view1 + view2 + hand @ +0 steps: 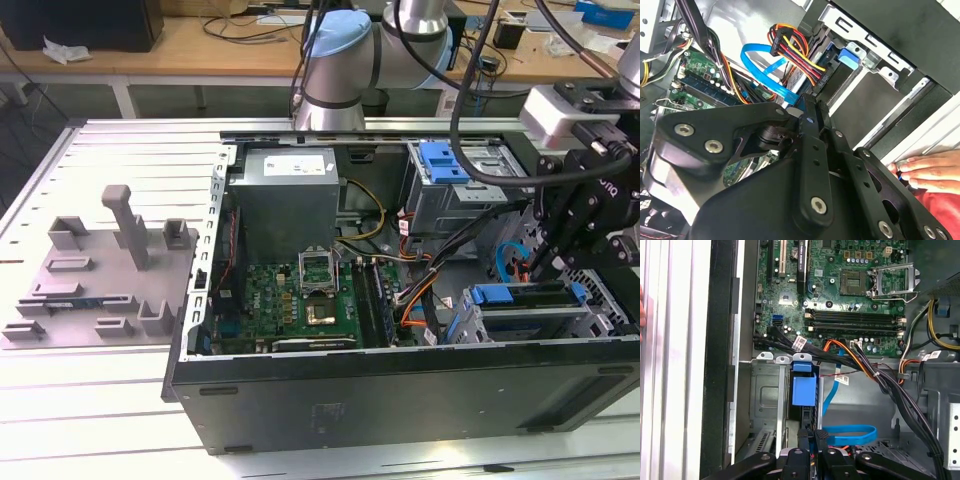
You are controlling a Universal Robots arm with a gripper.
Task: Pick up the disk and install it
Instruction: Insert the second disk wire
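- The disk (530, 312) is standing on edge in the drive cage (480, 325), on the exterior view's right of the motherboard (300, 300).
- It is showing as a long grey slab, with blue plastic rails running along its upper edge.
- The gripper (535, 268) is hanging just above the disk, on the same side of the motherboard.
- Its fingers (804, 437) are sitting pressed close together, pinching the blue cable.
- In the second wrist view a person's hand (925, 170) is over the white table beside the case, away from the motherboard.
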